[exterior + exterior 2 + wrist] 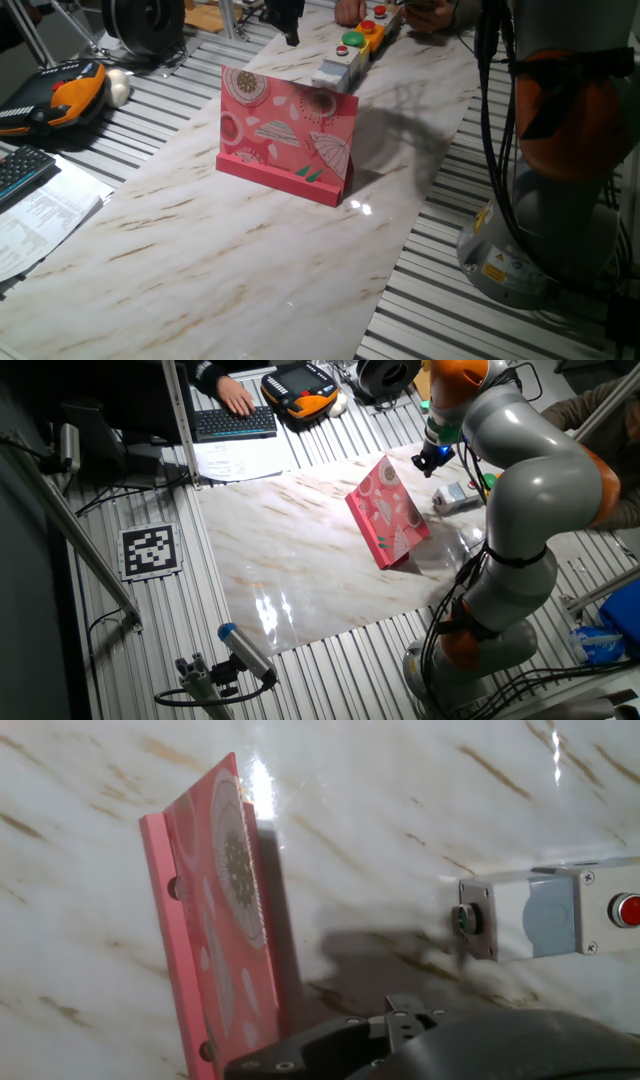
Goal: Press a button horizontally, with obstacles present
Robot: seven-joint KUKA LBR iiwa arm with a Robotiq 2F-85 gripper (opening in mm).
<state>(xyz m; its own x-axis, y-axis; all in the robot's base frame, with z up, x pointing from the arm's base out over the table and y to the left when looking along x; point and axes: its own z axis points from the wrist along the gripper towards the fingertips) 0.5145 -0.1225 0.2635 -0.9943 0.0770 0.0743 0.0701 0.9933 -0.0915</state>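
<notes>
Marbled worktop (230, 260): patterned card board (288, 132) upright mid-surface, screening button box (545, 915) near far edge; side button (463, 920) faces board. Fingers (433, 457) above gap, closed and empty.

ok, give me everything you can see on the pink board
The pink board is a flat pink-red rectangular card, printed with white and red umbrellas, flowers and circles. It stands upright, leaning slightly, in a pink base strip that rests on the marble-look tabletop. From above, holes show along its pink edge. It stands in front of the grey button box, apart from it. Nothing else touches it, and the end effector is clear of it.
</notes>
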